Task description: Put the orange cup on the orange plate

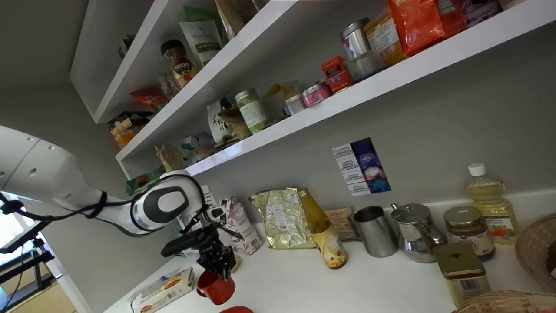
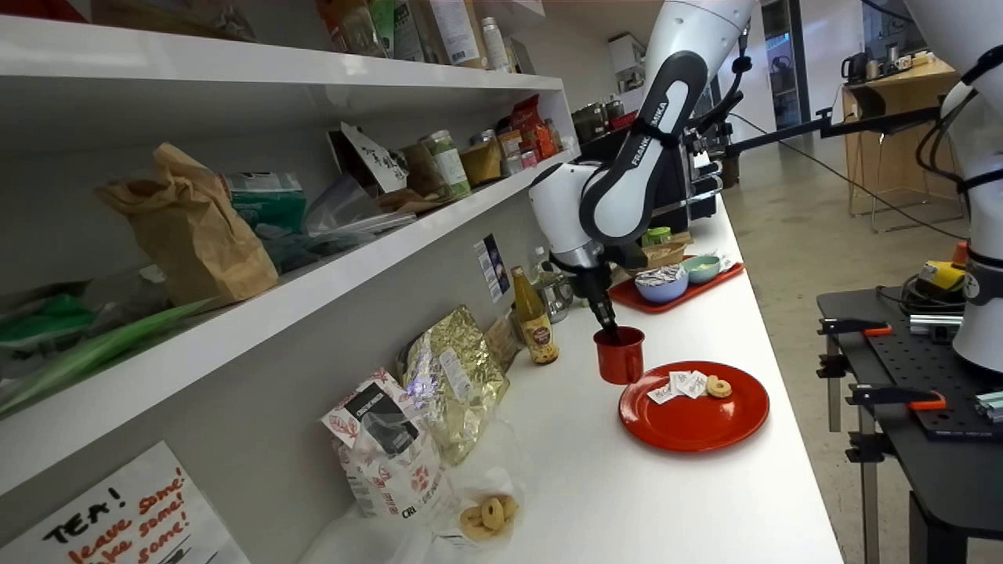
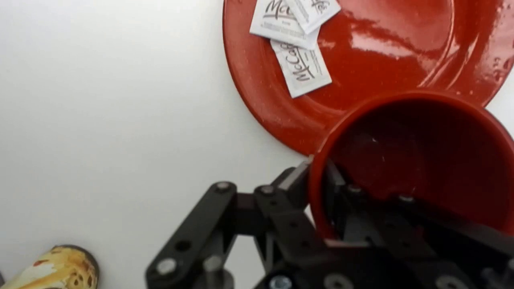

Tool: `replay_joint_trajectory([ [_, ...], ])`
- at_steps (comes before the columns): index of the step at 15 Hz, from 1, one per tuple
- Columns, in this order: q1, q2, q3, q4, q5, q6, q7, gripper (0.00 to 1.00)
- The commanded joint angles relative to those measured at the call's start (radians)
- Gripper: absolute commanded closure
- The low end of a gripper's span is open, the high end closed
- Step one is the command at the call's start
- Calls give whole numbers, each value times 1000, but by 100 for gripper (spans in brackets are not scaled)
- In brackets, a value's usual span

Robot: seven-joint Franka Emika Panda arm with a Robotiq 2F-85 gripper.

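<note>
Transferring appears to be the step in hand. The red plate lies ahead of the gripper, which stands nearly closed, pinching the wall of the red cup. Next, advance over the plate, avoiding the white sachets; lower, release.

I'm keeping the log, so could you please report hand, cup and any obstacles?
Hand shut on red cup. Cup not yet on red plate. Packets and snack ring there, possibly obstructing.

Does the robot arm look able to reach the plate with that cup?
Probably yes: the gripper holds the cup near the plate with nothing visible between them, though white packets and ring-shaped food take up part of the plate.
</note>
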Motion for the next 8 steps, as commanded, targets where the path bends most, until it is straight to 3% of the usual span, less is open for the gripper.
replay_joint_trajectory([
  [1, -13, -81, 2, -148, 1, 10, -27, 96],
  [4, -16, -62, -8, -210, -16, 32, -16, 96],
  [8, 9, -33, -52, -262, -92, 124, 108, 97],
])
